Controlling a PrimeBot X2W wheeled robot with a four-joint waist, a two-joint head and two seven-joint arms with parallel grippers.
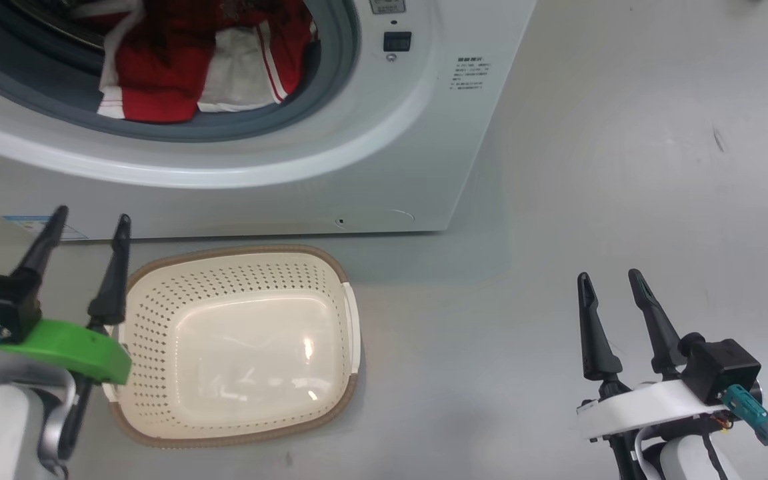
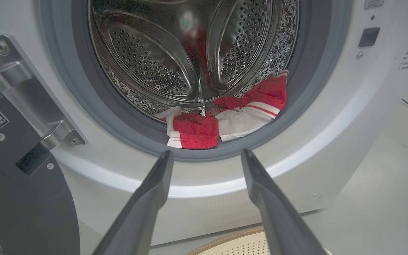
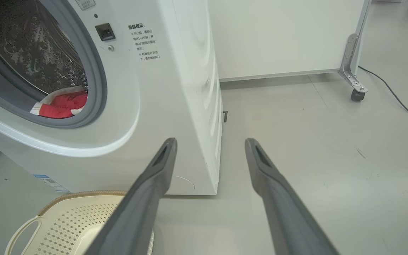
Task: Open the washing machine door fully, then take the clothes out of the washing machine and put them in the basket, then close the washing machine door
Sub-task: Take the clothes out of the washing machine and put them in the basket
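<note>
The washing machine [image 1: 371,167] stands with its drum mouth uncovered; red and white clothes [image 1: 184,67] lie at the bottom of the drum, also seen as clothes [image 2: 221,117] and clothes [image 3: 62,106]. The washing machine door [image 2: 16,177] is swung out to the left on its hinge. The cream basket [image 1: 237,343] sits on the floor before the machine, with nothing in it. My left gripper [image 1: 87,223] hovers open at the basket's left edge, aimed at the drum in its wrist view, left gripper [image 2: 207,154]. My right gripper [image 1: 611,277] is open over bare floor to the right, right gripper [image 3: 211,141].
Grey floor [image 1: 624,167] stretches to the right of the machine. A white panel on a caster [image 3: 357,95] and a black cable [image 3: 395,95] lie at the back right. The basket's rim [image 3: 80,196] shows at the lower left of the right wrist view.
</note>
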